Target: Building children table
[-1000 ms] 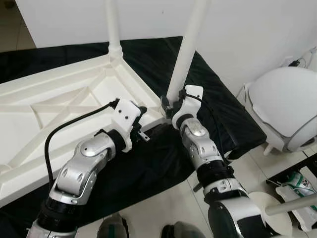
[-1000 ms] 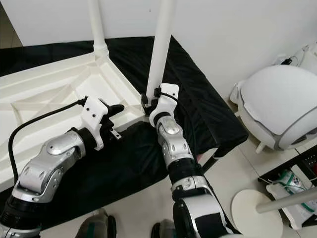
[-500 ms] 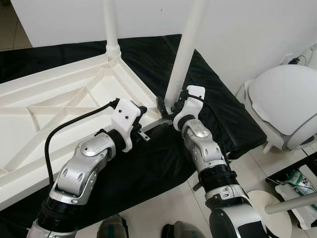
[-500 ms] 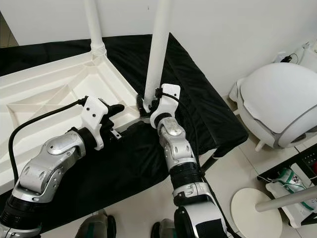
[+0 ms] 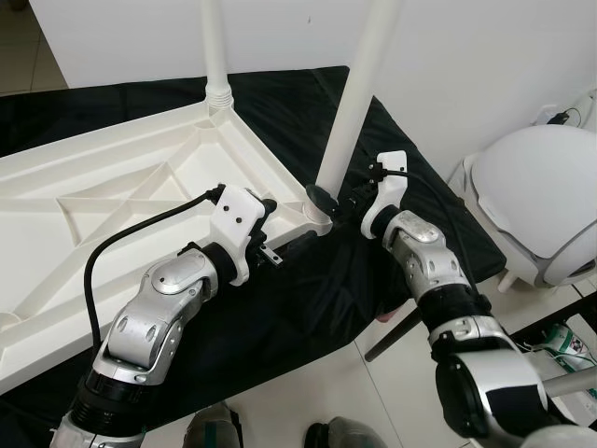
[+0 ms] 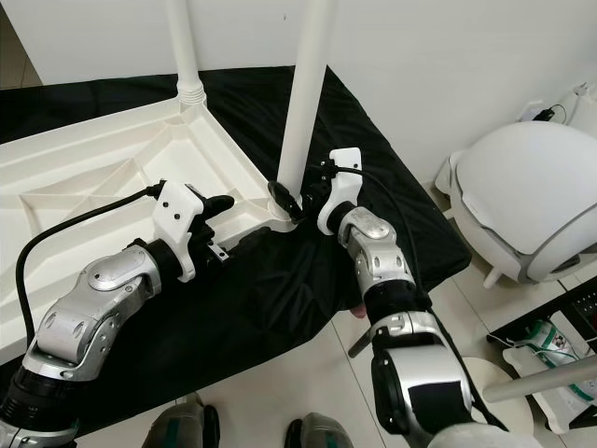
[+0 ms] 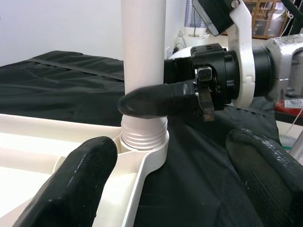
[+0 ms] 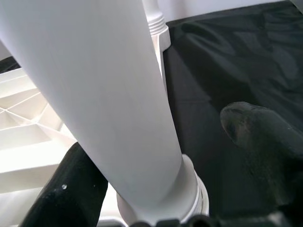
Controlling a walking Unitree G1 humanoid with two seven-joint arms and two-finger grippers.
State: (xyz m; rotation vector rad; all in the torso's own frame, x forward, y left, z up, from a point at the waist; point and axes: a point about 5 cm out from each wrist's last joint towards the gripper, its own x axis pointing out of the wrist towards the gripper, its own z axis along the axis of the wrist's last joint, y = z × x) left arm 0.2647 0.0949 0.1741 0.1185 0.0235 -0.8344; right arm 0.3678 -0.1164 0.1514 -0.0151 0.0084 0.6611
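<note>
At the upturned table's (image 5: 140, 187) corner, right tool (image 5: 328, 199) straddles the upright leg (image 5: 353, 103), fingers apart; left tool (image 7: 175, 184) spread.

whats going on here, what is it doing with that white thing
The robot is putting together a white plastic table, which lies upside down on a black cloth. Its right gripper is around the base of a leg at the near corner socket. The left gripper, open, hovers beside that corner. Another leg already stands in the far corner.

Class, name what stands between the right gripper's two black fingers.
The white table leg, just above its corner socket, stands between the right gripper's fingers, as the right wrist view shows.
</note>
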